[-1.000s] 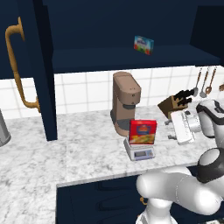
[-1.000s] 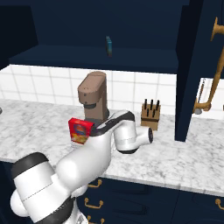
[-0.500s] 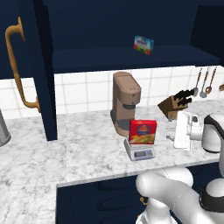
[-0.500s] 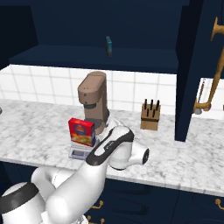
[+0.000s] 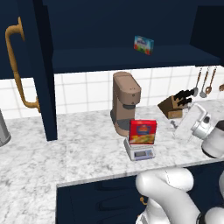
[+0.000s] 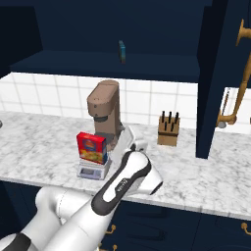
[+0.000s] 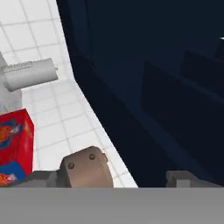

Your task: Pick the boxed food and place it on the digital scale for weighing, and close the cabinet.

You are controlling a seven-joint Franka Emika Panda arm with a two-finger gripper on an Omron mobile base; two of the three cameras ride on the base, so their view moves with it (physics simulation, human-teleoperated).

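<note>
- White two-finger gripper (image 5: 194, 124) sits at the right of the left base view, over the marble counter between the scale and the knife block. In the hand view the two grey fingertips (image 7: 40, 178) stand far apart at the bottom edge with nothing between them: jaws wide, not holding anything.
- Upright red carton of boxed food with blue oval logo and yellow food picture (image 5: 142, 132) stands on the small pale grey square digital scale (image 5: 139, 152), squarely on its plate. Carton also shows in the right base view (image 6: 91, 148) and at the left of the hand view (image 7: 15, 146).
- Scale (image 6: 93, 170) is on the white-grey marble counter (image 5: 74, 153), just in front of the tall brown coffee machine (image 5: 125, 103).
- Large dark navy wall cabinet (image 5: 122, 48) is open: door with the long curved brass handle (image 5: 20, 70) swung out at left; the other door with its brass handle (image 6: 239, 73) swung out at right.
- Small light-blue and green box (image 5: 143, 44) sits on the cabinet shelf.
- Wooden knife block (image 6: 168, 130) stands on the counter against the white tile wall, well apart from the scale.
</note>
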